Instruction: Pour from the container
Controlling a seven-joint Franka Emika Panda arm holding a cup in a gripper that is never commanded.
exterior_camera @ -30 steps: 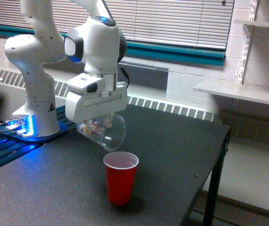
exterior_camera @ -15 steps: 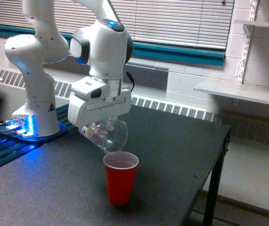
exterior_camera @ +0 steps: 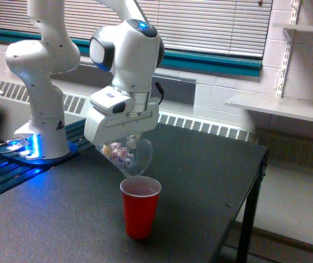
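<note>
Since the earlier frames the arm's wrist has shifted toward the exterior view's right and tipped further, so the container (exterior_camera: 128,156) now hangs more steeply over the red cup (exterior_camera: 140,206). The gripper (exterior_camera: 125,147) is clenched on the container, its fingers hidden under the white hand housing and behind the clear wall. The container is a clear rounded cup, tilted with its mouth pointing down and to the exterior view's right, the lip just above the red cup's rim and slightly to its left. Small pale and pinkish bits sit bunched inside the container, up near the gripper; whether any are falling cannot be told.

The red cup stands upright on the dark table (exterior_camera: 200,175), near the front of the scene, its white inside showing. To the exterior view's left, the white robot base (exterior_camera: 41,109) rises from a mount lit with blue light at the table's far left edge. Behind the arm, window blinds (exterior_camera: 211,24) run across the wall above a teal sill, and a white shelf (exterior_camera: 279,107) juts out at the far right.
</note>
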